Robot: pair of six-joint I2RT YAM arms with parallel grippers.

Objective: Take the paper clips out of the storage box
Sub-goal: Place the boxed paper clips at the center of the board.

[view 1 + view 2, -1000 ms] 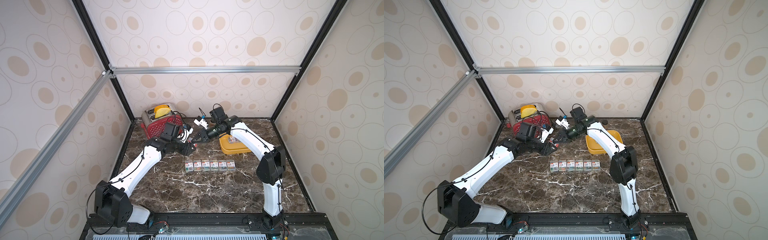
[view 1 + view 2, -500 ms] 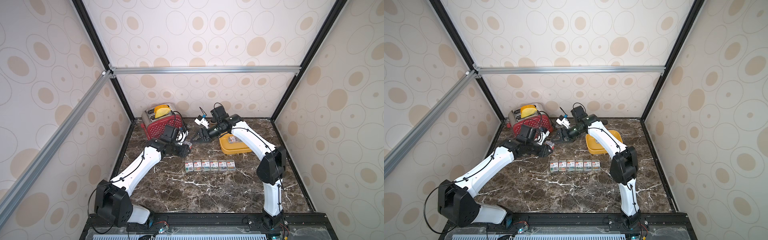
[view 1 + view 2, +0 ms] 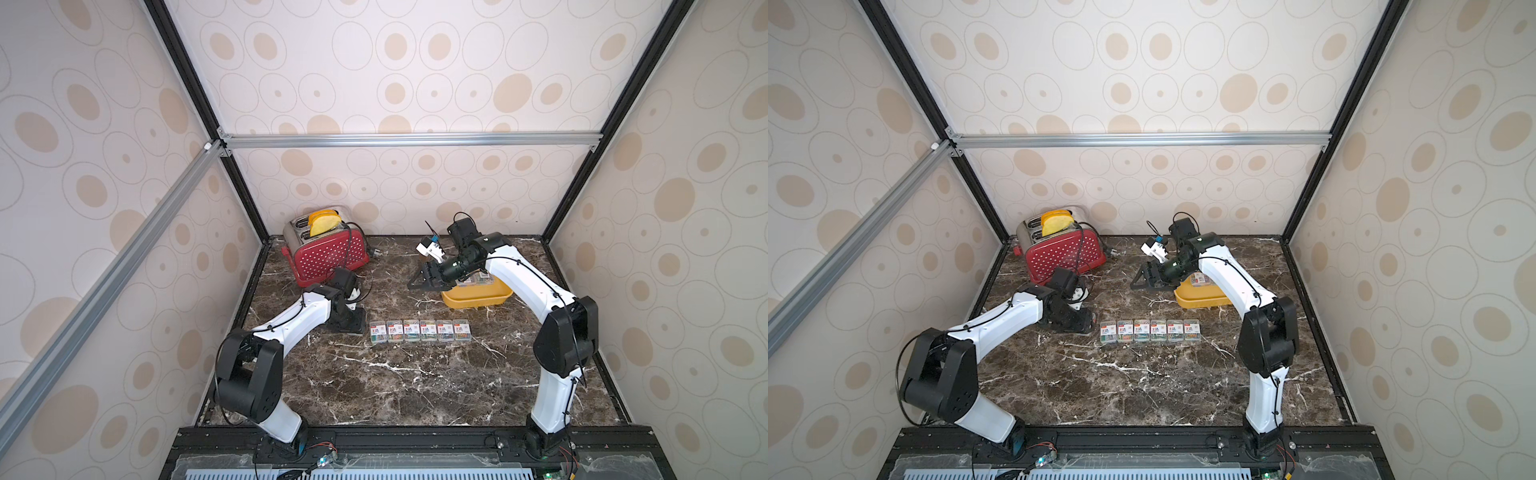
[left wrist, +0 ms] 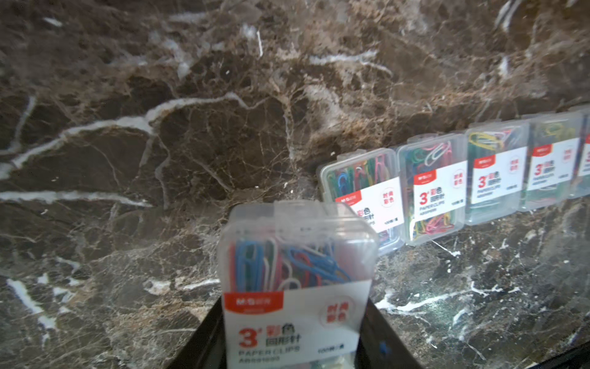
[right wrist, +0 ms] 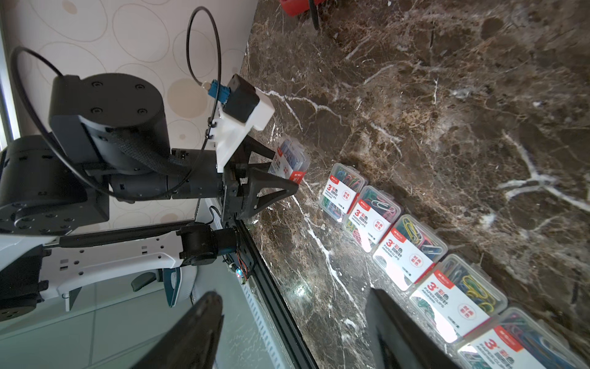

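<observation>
the left tool (image 5: 282, 172) grips a clip case (image 4: 297, 262) low over the tabletop (image 3: 395, 395), just beside the end of the row (image 3: 419, 331) nearest that arm, long axis roughly matching theirs, while the right tool (image 5: 292, 297) gapes empty beside the box (image 3: 478, 301), cases (image 3: 478, 279) inside.

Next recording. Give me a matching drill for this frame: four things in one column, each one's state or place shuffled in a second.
1 left gripper
2 right gripper
3 six-case row
4 storage box

a yellow, some cases inside
b open, empty
c shut on a clip case
d lined up on the table

Pairs: 1-c, 2-b, 3-d, 4-a
</observation>
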